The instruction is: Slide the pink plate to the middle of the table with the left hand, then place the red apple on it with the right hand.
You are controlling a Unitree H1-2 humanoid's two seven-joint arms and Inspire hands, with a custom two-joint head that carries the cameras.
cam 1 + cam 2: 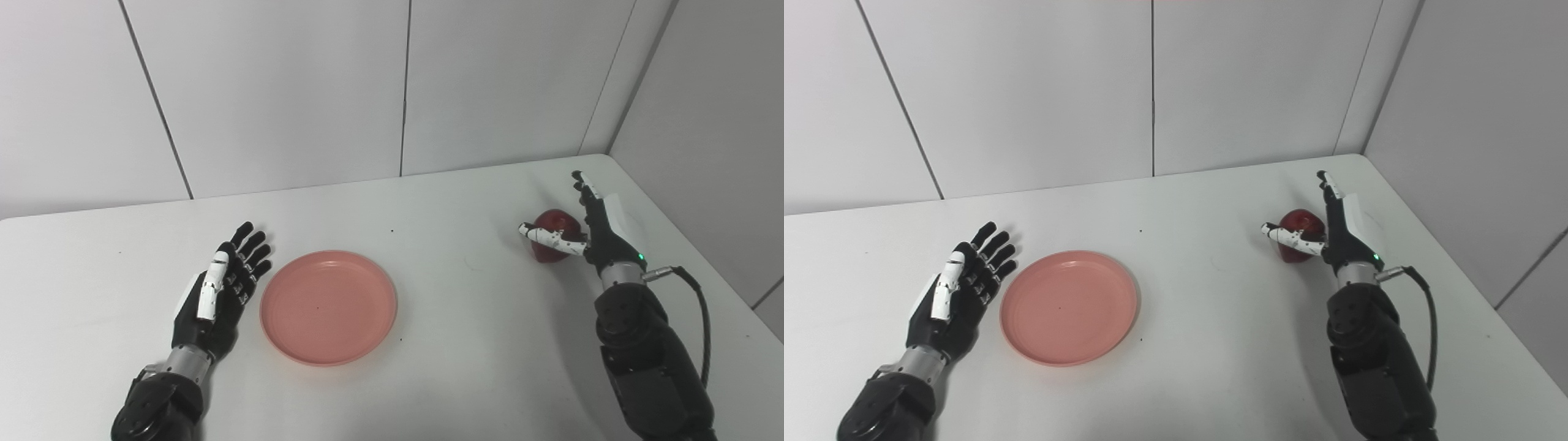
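on the far right of the white table [465, 367], round red apple [554, 223] sits just left of the right hand [591, 229], fingers spread, thumb across its near side, not clamped. shallow round pink plastic plate [329, 306] lies mid-table; left hand [217, 288] open just beside its left rim.

White table [465, 343], pink plate [329, 306] left of centre, red apple [554, 223] far right
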